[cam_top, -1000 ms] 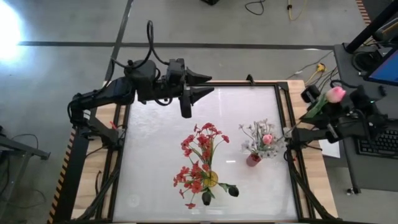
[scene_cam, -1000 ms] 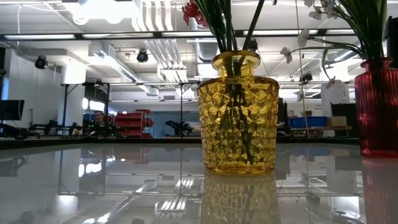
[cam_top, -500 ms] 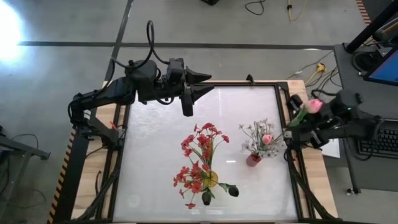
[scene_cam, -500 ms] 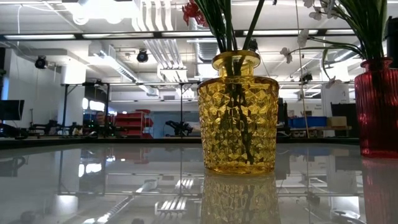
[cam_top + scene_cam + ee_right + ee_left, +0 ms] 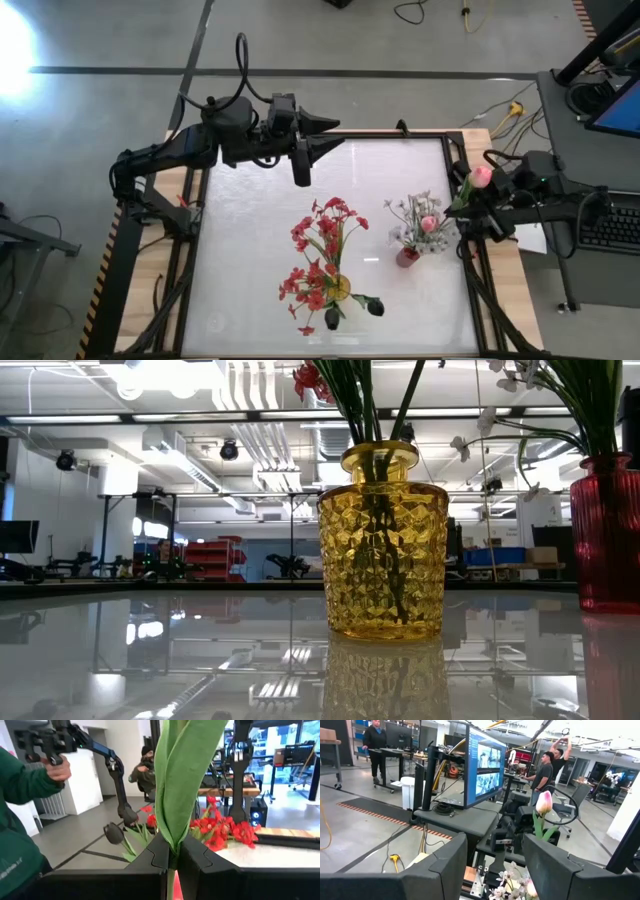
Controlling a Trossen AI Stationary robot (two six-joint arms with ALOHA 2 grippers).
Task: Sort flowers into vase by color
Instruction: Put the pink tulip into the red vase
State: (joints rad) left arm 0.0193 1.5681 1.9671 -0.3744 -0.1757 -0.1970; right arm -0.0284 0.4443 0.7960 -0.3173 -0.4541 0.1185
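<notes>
At the right edge of the table [image 5: 250,300], we saw the right gripper [image 5: 478,203] clamped tight on the green stem of a pink tulip [image 5: 481,177], its bud raised just beside the red vase [image 5: 407,257]. That vase already held white sprays [image 5: 410,215] and another pink bud [image 5: 430,224]. Nearer the middle stood the yellow vase [image 5: 382,556], filled with red flowers [image 5: 318,245], with dark buds [image 5: 375,307] drooping at its near side. At the middle of the back edge, the left gripper [image 5: 335,136] hung above the table with its fingers parted, holding nothing.
</notes>
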